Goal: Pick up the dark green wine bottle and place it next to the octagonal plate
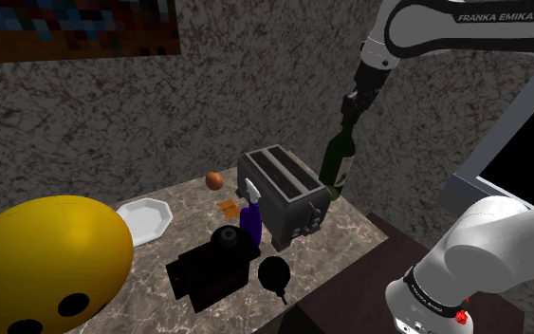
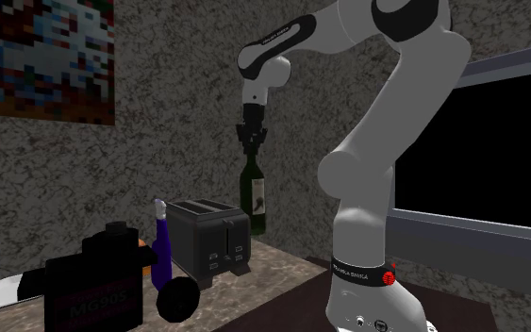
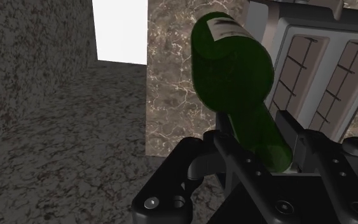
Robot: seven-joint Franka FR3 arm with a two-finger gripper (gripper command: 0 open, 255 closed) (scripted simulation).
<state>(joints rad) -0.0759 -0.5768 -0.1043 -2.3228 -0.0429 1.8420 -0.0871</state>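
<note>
All-black two-finger gripper (image 1: pixel 349 107) pinching the neck of the dark green wine bottle (image 1: pixel 338 163), held near-upright below it, beside the grey two-slot toaster (image 1: pixel 284 194); the white octagonal plate (image 1: pixel 146 220) lies well apart, past the toaster toward the shoulder view's left

One green bottle (image 1: pixel 339 161), one purple bottle (image 1: pixel 250 223) (smaller), one toaster (image 1: pixel 284 194), one plate (image 1: pixel 146 220)

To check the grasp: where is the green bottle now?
In the shoulder view, the green bottle is just right of the toaster, by the wall, its neck held in the gripper.
</note>
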